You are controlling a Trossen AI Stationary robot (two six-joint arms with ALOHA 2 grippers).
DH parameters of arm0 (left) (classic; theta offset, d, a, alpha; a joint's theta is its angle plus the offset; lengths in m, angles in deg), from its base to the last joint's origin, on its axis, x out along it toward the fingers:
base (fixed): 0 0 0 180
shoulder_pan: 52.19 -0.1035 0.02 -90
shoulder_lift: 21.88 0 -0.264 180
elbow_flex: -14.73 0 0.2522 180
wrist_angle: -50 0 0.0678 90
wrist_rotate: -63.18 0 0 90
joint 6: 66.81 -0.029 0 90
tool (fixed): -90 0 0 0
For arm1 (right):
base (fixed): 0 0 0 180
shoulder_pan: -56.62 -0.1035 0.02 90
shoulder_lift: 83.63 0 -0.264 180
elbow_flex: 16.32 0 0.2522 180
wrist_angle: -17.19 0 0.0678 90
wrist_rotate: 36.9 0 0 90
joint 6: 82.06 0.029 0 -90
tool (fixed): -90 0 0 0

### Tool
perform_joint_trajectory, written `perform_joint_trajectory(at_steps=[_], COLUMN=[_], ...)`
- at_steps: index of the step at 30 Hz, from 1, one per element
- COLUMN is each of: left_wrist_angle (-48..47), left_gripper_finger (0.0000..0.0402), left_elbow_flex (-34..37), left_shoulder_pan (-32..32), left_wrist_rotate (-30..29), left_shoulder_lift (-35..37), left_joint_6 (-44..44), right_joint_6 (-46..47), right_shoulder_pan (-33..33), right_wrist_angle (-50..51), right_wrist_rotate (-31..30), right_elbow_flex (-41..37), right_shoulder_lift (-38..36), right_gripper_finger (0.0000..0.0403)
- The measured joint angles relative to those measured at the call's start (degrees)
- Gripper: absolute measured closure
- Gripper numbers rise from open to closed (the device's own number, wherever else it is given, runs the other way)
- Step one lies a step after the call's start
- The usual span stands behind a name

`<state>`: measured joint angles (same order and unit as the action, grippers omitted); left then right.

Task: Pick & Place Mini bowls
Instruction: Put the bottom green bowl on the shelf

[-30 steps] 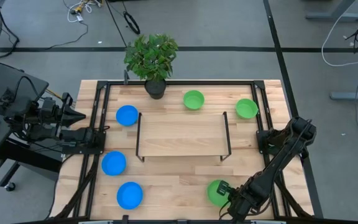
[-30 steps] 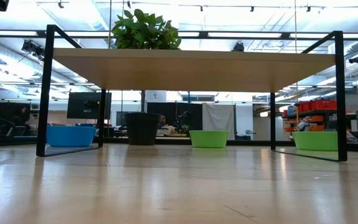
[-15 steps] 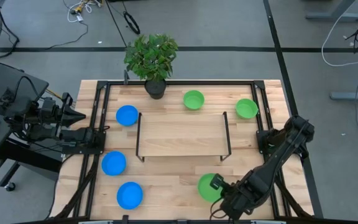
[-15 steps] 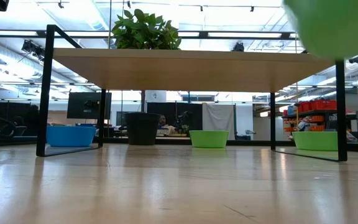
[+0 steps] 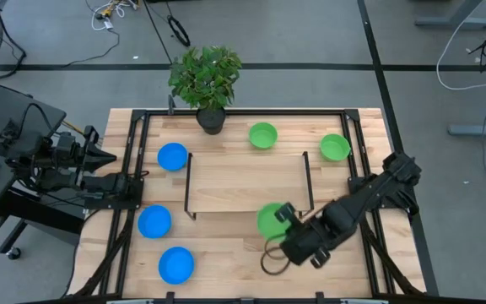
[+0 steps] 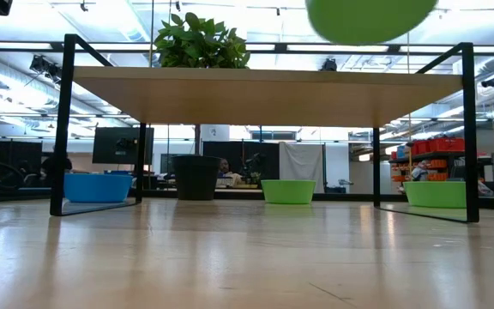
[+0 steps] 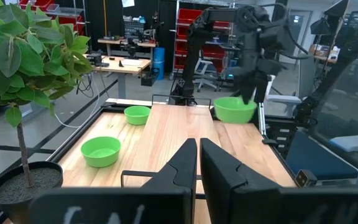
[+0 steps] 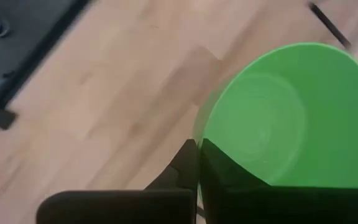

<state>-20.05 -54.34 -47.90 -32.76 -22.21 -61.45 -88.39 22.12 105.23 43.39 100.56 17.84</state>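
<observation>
My right gripper [image 5: 286,214] is shut on a green mini bowl [image 5: 269,220] and holds it in the air by the near edge of the wooden shelf [image 5: 247,181]. In the low view only that bowl's underside [image 6: 370,15] shows, at the top of the picture. Two more green bowls [image 5: 262,135] [image 5: 334,147] sit on the table beyond the shelf. Three blue bowls [image 5: 172,156] [image 5: 153,222] [image 5: 175,264] sit on the left side. My left gripper [image 7: 197,163] is shut and waits at the table's left edge [image 5: 99,162]. My right gripper pinches the green bowl's rim [image 8: 199,144] on the side toward the table's right, one finger [image 8: 185,163] outside the wall and the other inside. The fingers come from above, slanting down. The bowl is lifted clear of the table and sits about level, mouth up [image 7: 235,110].
A low wooden shelf on a black wire frame stands mid-table. A leafy plant in a dark pot [image 5: 207,80] stands at the far edge. Black rails [image 5: 133,169] run along the table's sides. Bare wood [image 5: 226,257] lies near the front edge.
My right gripper has carried the green bowl up off the table near the near right corner. It has moved toward the table's left and far edge, up to the shelf's near edge. In the low view the bowl was at the right edge and moved up and left.
</observation>
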Motion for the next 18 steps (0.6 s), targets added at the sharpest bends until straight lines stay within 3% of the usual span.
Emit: perform_joint_trajectory(at_steps=[9, 18], left_wrist_angle=[0.0, 0.02], left_gripper_finger=[0.0378, 0.0378], left_elbow_flex=[0.0, -0.01], left_shoulder_pan=[0.02, 0.01], left_wrist_rotate=[-0.02, -0.01], left_shoulder_lift=[0.0, -0.02], left_joint_6=[-0.02, 0.0], right_joint_6=[6.24, 3.69], right_shoulder_pan=[6.65, 12.46], right_wrist_angle=[8.08, 9.69], right_wrist_rotate=[-3.54, -3.37], right_elbow_flex=[0.3, 0.3], right_shoulder_lift=[-3.27, -5.81], right_gripper_finger=[0.0401, 0.0402])
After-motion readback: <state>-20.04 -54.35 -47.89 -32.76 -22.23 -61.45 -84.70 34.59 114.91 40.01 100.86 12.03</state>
